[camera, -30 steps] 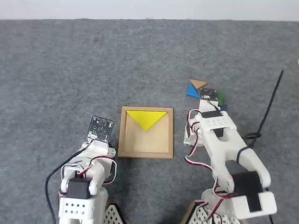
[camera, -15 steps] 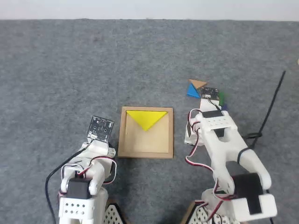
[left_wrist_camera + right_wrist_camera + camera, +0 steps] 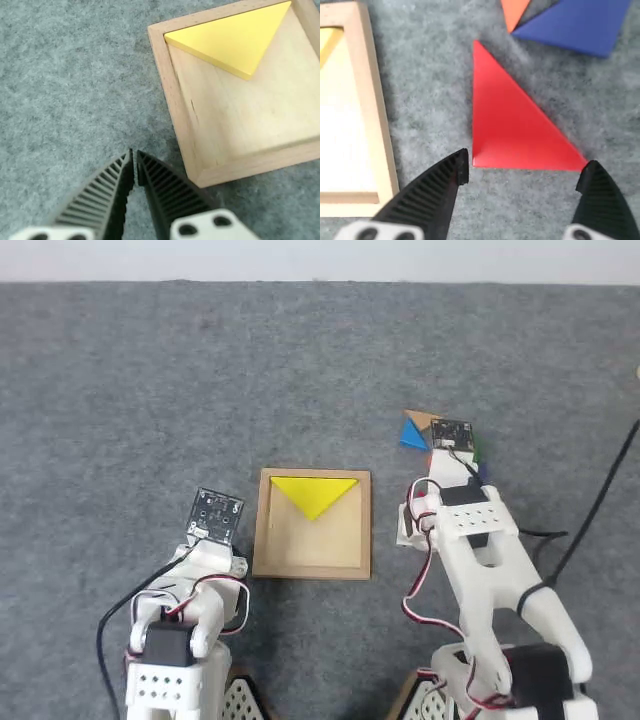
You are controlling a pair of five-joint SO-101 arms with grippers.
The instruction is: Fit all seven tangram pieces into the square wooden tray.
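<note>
Right gripper (image 3: 527, 170) spread wide astride the red triangle (image 3: 512, 125) (left gripper (image 3: 134, 156) pinched closed).

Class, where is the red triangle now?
Right wrist view: the red triangle lies on grey carpet beside the wooden tray, ahead of the open right pincer.

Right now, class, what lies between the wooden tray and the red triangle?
Nothing but a bare strip of grey mat separates the wooden tray from the red triangle. This is clearest in the right wrist view.
</note>
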